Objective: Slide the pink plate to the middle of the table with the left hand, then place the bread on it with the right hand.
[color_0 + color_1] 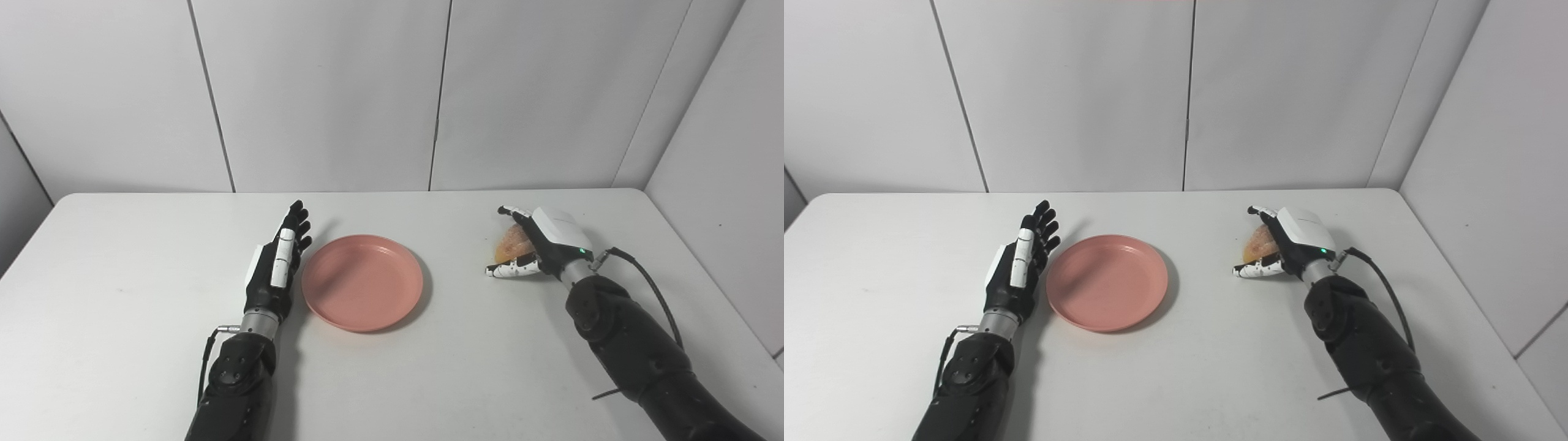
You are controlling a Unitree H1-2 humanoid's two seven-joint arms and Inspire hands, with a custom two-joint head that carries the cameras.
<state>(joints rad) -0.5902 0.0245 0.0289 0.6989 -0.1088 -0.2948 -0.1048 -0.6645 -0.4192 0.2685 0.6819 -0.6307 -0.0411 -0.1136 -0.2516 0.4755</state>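
Bread in the right hand, plate mid-table

Pink plate (362,282) sits flat near the middle of the white table (122,294), empty, its rim just beside the left hand (278,263). That hand lies edge-on to the plate's left, fingers (297,223) straight and spread a little, grasping nothing; whether it touches the rim cannot be told. Well to the right, the right hand (539,245) is curled around the bread (513,244), a golden-brown piece showing between the thumb below and the fingers above. The bread is down at the tabletop; whether it rests on it or is just lifted cannot be told. A small green light glows on the right hand's white back cover. A black cable (649,288) loops from that wrist. No writing or brand marks can be read anywhere.
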